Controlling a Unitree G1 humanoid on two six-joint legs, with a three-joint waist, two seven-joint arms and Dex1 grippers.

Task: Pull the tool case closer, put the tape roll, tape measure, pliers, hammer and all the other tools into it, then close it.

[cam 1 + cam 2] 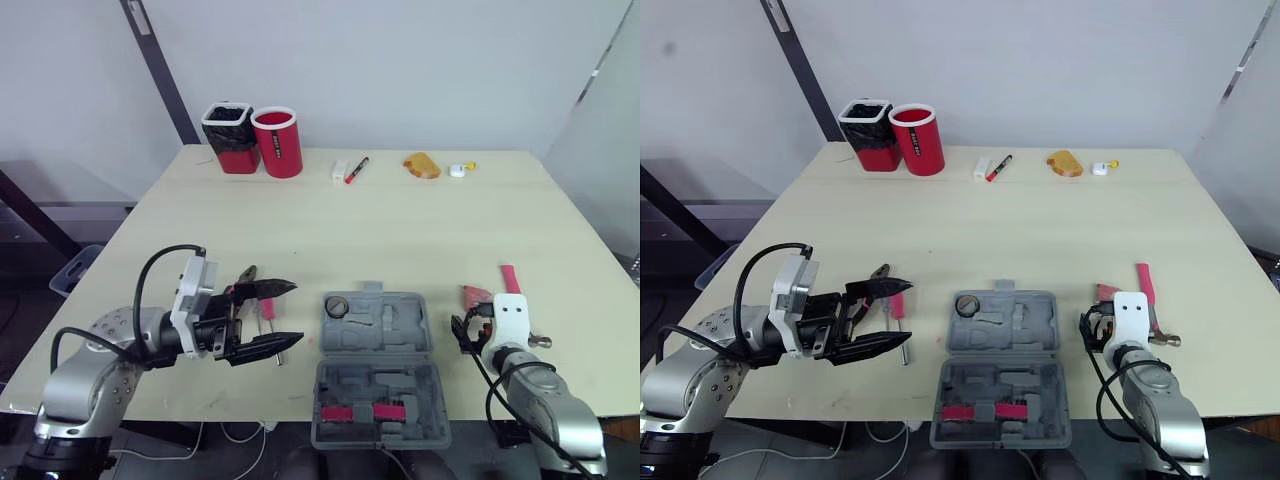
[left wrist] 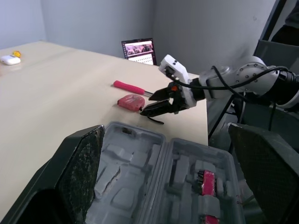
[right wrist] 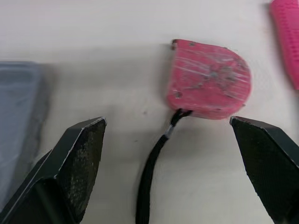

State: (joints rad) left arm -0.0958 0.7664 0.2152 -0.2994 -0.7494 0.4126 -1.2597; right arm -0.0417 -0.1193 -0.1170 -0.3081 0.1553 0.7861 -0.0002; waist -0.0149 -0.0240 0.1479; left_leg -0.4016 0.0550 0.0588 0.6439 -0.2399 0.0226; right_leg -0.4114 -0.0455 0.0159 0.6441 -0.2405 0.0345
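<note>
Looking down over the table (image 1: 400,230), I see the tool case (image 1: 378,365) lying open at the lower centre of the frame, its near half right at the table's near edge. A roll of tape sits in the far half's upper left corner, and red pieces (image 1: 365,412) lie in the near half.

My left gripper (image 1: 290,312) hangs at the lower left, just beside the case, fingers spread wide with nothing in them. A pink-handled screwdriver (image 1: 267,308) lies on the table in that gap. A dark tool (image 1: 247,276) beside it is partly hidden by my upper finger, but its jaws show that it is a pair of pliers.

My right gripper (image 3: 167,121) is at the lower right, fingers wide apart and empty, pointing at the pink tape measure (image 3: 209,79). Its black strap (image 3: 152,172) trails between my fingers. The hammer (image 1: 511,278) lies just beyond, nearer the right edge.

Across the top of the frame, along the far edge, stand a red bin with a black bag in it and a red cup (image 1: 278,142), touching. A white box (image 1: 339,171), a marker (image 1: 356,169), an orange object (image 1: 422,165) and a small white piece (image 1: 457,170) lie to their right. The middle of the table, between them and the case, is bare.
</note>
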